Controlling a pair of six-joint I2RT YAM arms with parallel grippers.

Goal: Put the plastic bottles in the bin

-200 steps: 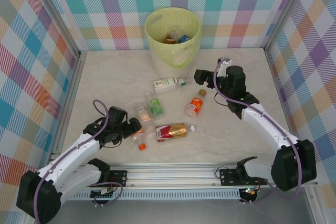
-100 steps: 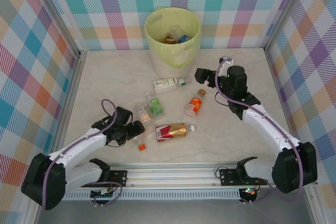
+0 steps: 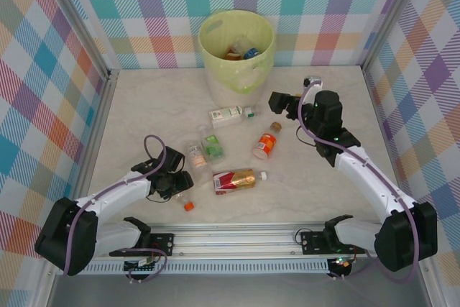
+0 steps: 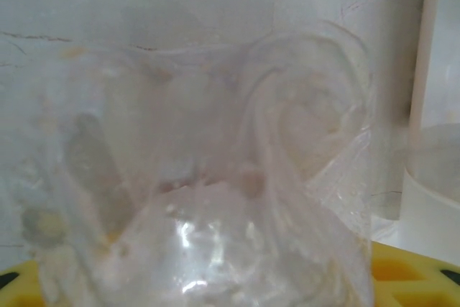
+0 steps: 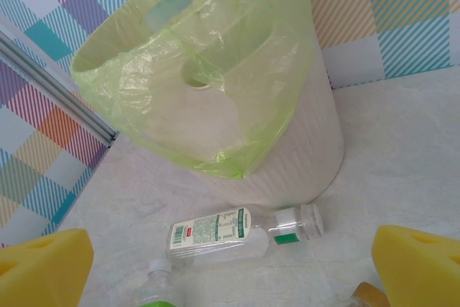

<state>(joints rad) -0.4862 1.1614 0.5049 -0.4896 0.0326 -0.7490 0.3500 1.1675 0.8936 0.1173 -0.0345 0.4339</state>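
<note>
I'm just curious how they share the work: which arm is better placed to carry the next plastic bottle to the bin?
Left, likely: the left pincer sits around a crumpled clear plastic bottle with an orange cap; the right pincer hangs open, gripping nothing.

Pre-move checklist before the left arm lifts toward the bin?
1. Bottle in place for the grasp: ok. The crumpled clear bottle sits between the yellow pads of the left gripper.
2. Grip firm enough to lift: cannot tell.
3. Bin ready: ok. The bin stands upright, with a few bottles low inside and room above them.
4. Low straight path to the bin: not ok. The green-label bottle and the white-label bottle lie in between, so lift first.
5. Right arm out of the way: ok. The right gripper is open, to the right of the bin and apart from it.
</note>
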